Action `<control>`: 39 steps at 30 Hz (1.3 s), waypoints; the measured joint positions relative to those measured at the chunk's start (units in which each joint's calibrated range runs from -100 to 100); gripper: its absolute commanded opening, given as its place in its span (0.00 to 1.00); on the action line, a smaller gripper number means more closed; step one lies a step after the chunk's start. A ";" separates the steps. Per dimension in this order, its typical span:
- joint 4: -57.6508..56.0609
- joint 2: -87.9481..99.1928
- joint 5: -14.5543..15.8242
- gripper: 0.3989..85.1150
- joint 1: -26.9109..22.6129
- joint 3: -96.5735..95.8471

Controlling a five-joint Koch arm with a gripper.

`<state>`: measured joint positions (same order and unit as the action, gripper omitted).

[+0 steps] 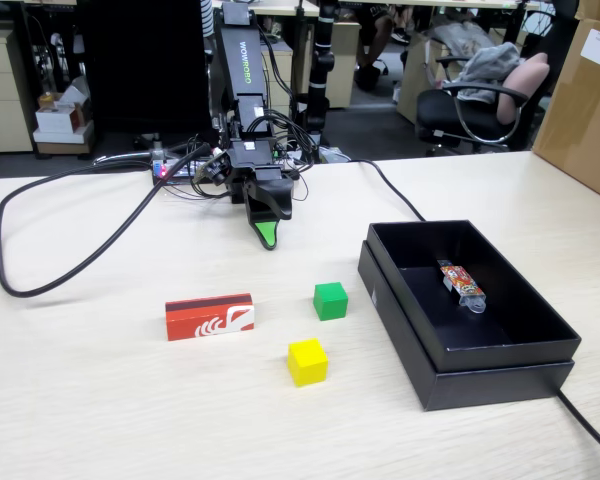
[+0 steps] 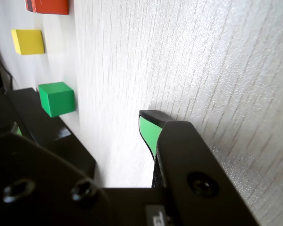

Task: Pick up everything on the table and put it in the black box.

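Observation:
On the pale wood-grain table (image 1: 100, 400) lie a red packet (image 1: 209, 316) with a white swirl, a green cube (image 1: 330, 300) and a yellow cube (image 1: 307, 361). They sit in a loose group left of the black box (image 1: 480, 382). My gripper (image 1: 267, 232) hangs tip-down just above the table behind them, roughly a hand's width from the green cube. The wrist view shows its green-padded fingers (image 2: 148, 134) apart with bare table between them. That view also holds the green cube (image 2: 56, 98), yellow cube (image 2: 28, 41), red packet (image 2: 49, 6) and a box corner (image 2: 52, 136).
A small colourful wrapped item (image 1: 461, 284) lies inside the box. A thick black cable (image 1: 40, 290) loops over the left of the table, and another (image 1: 590, 432) runs off at front right. A brown carton (image 1: 585, 100) stands at far right. A wired board (image 1: 170, 168) sits by the arm base.

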<state>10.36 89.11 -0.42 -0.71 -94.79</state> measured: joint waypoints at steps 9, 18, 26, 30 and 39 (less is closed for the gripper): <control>0.00 0.00 0.00 0.57 0.00 0.00; 0.00 0.76 0.00 0.57 0.00 -0.37; -0.08 0.89 0.68 0.57 -0.49 -0.37; -1.15 1.90 -1.12 0.58 1.12 0.55; -45.23 2.79 0.73 0.57 0.59 31.78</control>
<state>-34.87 91.89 0.32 -0.12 -63.01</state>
